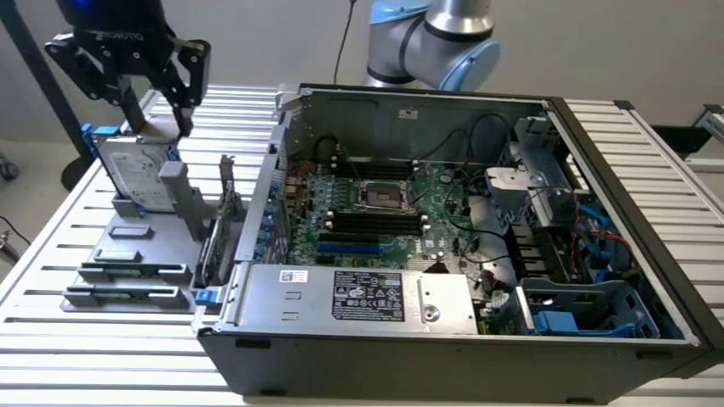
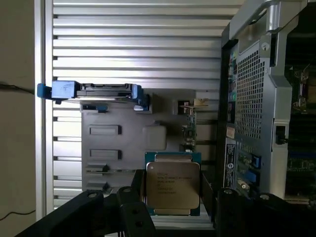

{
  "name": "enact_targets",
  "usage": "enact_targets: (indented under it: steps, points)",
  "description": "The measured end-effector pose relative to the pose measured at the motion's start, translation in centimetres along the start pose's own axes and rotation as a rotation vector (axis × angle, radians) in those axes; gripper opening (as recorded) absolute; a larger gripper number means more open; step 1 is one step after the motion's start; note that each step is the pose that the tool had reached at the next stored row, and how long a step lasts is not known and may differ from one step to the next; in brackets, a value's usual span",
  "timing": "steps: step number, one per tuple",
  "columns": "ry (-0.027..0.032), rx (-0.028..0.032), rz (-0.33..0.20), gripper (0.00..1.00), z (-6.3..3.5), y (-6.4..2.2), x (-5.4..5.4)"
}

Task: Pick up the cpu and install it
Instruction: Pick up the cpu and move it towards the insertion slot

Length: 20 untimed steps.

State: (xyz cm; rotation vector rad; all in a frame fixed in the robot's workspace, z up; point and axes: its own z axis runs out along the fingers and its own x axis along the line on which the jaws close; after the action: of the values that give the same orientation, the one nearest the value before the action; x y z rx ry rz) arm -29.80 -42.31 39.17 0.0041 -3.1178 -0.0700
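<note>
Cpu (image 2: pixel 173 185), silver top showing: pinched at opposite edges between the fingers (image 2: pixel 133 212) of the gripper (image 1: pixel 158 123), held above the upright hard drive (image 1: pixel 134 174), likely to clear it.

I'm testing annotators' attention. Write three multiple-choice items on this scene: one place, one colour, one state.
1. The tool is: A) above the tray, outside the case; B) inside the case; C) at the exterior view's right.
2. The frame of the hard drive is: A) red; B) blue; C) yellow.
3. The cpu is: A) seated inside the case; B) lying on the tray; C) clamped in the tool.
Key: 1A, it hangs over the tray at the exterior view's left; 2B, blue flanks the drive; 3C, the wrist view shows it in the tool, off the tray.
</note>
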Motion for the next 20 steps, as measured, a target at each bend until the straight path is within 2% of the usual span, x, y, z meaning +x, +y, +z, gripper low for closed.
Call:
enact_targets:
  steps: [10, 20]
  points:
    - [-0.0001, -0.0046, 0.000, 0.55, -0.55, 0.30, -4.5]
    - [0.0000, -0.0059, 0.000, 0.55, -0.74, 0.76, -9.1]
